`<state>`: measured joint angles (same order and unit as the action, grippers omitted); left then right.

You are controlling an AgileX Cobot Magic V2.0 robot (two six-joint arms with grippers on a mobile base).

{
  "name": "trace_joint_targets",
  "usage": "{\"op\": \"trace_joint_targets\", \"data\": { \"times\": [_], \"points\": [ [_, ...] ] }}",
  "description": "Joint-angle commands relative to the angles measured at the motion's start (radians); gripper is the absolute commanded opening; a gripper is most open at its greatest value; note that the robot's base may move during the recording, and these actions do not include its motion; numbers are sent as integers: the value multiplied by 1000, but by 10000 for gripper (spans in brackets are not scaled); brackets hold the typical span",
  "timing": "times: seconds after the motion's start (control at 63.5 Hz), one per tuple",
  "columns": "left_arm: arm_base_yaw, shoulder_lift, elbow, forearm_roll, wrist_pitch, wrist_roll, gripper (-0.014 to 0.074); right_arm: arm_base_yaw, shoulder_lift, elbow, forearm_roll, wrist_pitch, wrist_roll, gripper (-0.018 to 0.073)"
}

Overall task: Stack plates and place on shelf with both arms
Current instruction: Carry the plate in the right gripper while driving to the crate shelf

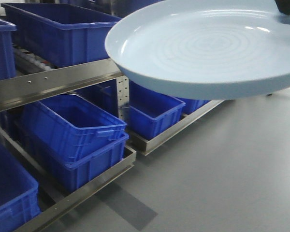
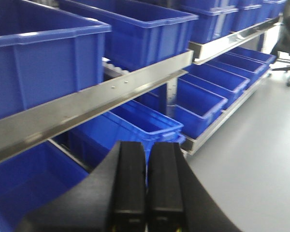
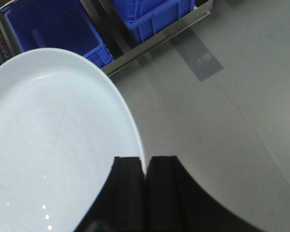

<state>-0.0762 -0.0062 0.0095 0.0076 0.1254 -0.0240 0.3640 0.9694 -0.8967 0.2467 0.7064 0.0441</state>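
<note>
Right claw (image 3: 146, 162), a pair of flat matte-black fingers lying almost together, is clamping the thin raised rim of the large round pale bluish-white glossy plate (image 3: 53, 145); the rim edge is running into the narrow slit between them. In the front view this plate (image 1: 208, 48) is hanging in the air, slightly tilted, over the smooth grey floor (image 1: 222, 164) and just beside the brushed stainless-steel shelf (image 1: 53, 82), not resting on it. Faint concentric rings are showing in its shallow well, and small bright glints are sitting on the glaze.

Left claw (image 2: 147, 145) is pressing its two black, squared fingers together with nothing between them, and is hovering in front of the shelf's front rail (image 2: 101, 96). That rail is reflecting light along its brushed face and carrying small screws (image 2: 118, 84). Large rectangular blue plastic crates (image 2: 43, 63) with thick lipped rims are standing on the upper level, and more are nesting in stacks on the lower level (image 1: 72, 130). A darker grey strip of tape (image 3: 198, 58) is lying on the floor.
</note>
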Motion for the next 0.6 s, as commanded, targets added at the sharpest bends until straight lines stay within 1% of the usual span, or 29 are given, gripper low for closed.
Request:
{"op": "trace_joint_targets", "data": {
  "times": [0.0, 0.583],
  "points": [
    [-6, -19, 23, -8, -86, -1, 102, 2, -17, -28, 20, -69, -4, 56],
    [-6, -19, 23, -8, -86, -1, 102, 2, -17, -28, 20, -69, -4, 56]
  ]
}}
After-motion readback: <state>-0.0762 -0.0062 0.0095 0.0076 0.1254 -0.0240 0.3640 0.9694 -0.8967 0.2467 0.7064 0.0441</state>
